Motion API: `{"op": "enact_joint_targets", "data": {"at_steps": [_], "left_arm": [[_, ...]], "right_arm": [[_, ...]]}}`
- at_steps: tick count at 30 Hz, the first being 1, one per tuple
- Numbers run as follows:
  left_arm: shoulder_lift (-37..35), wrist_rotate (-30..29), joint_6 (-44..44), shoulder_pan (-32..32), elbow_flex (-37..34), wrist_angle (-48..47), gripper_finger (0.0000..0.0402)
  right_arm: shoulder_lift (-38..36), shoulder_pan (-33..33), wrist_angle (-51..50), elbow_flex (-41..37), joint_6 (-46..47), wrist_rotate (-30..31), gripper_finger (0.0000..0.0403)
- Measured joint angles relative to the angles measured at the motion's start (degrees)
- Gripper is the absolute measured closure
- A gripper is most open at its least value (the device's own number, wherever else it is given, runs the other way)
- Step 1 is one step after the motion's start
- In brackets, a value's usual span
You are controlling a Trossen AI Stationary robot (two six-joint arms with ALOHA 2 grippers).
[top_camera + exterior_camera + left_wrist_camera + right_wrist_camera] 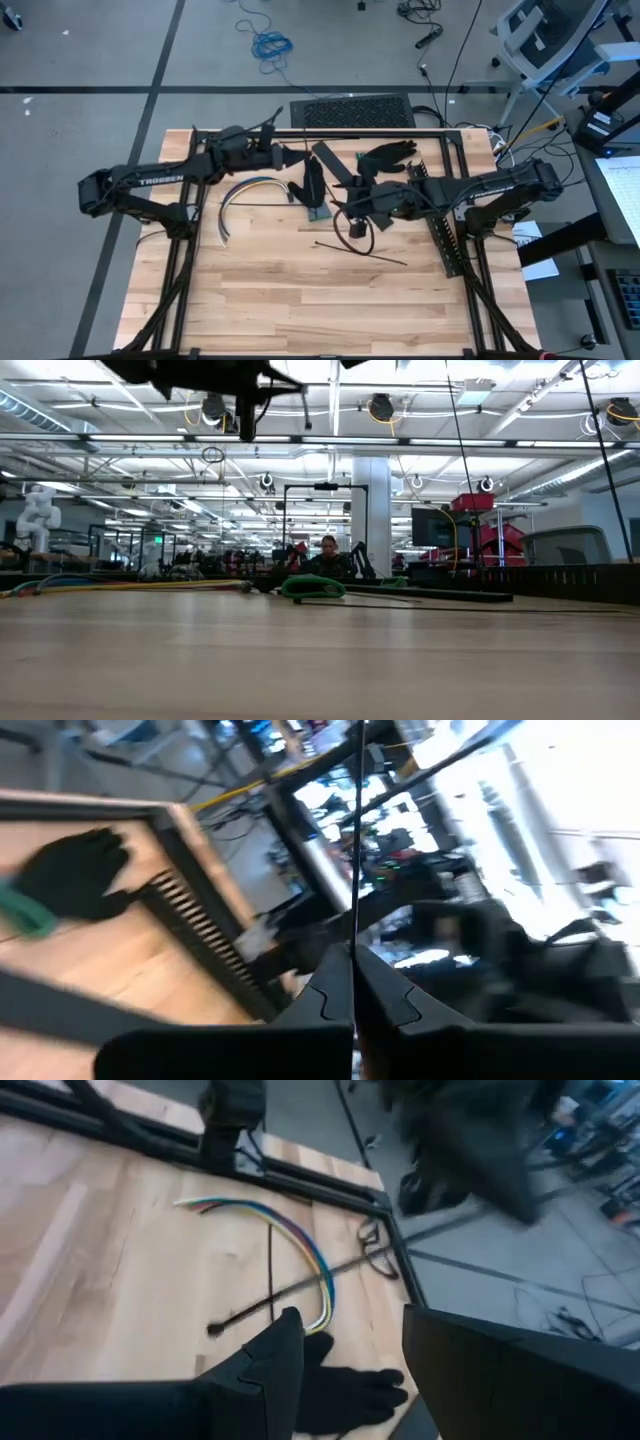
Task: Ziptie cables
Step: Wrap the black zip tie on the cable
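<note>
The high view shows the cables [240,195] curved on the table [300,290], w/ no gripper touching them. The left wrist view shows the left gripper [353,982] pinched tight on a thin black stick [355,840]. The right wrist view shows the right gripper [350,1345] w/ fingers apart, holding nothing.

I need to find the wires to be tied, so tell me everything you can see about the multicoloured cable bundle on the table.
The cables are a bundle of thin, flexible-looking wires in yellow, blue, green, red and white, lying side by side like a flat ribbon. They rest loose and untied on the wooden table, bent in an arch on its left part, below the left arm. In the right wrist view, a thin black stick crosses them. Neither end effector touches the bundle.
</note>
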Motion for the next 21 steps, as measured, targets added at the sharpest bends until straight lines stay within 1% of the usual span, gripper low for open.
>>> {"op": "enact_joint_targets", "data": {"at_steps": [2, 7, 9, 15, 21], "left_arm": [[0.61, 0.91, 0.04, -0.01, 2.50, 0.25, 0.0402], [0.74, 1.28, 0.24, 0.03, 5.88, 0.12, 0.0401], [0.54, 1.37, 0.26, 0.03, 6.18, 0.12, 0.0401], [0.39, 2.04, 0.19, 0.03, 6.17, -2.02, 0.0401], [0.39, 3.37, 0.30, 0.03, 6.15, -4.01, 0.0401]], "right_arm": [[-0.10, -0.14, -1.81, -0.02, 0.56, -0.79, 0.0243], [-0.23, -0.06, -3.52, -0.06, 6.71, -3.38, 0.0243], [-0.23, -0.08, -4.02, -0.06, 8.18, -4.34, 0.0243], [-0.25, -0.01, -5.00, -0.06, 9.37, -4.30, 0.0243], [-0.25, 0.03, -7.45, -0.06, 13.59, -4.27, 0.0243]]}}
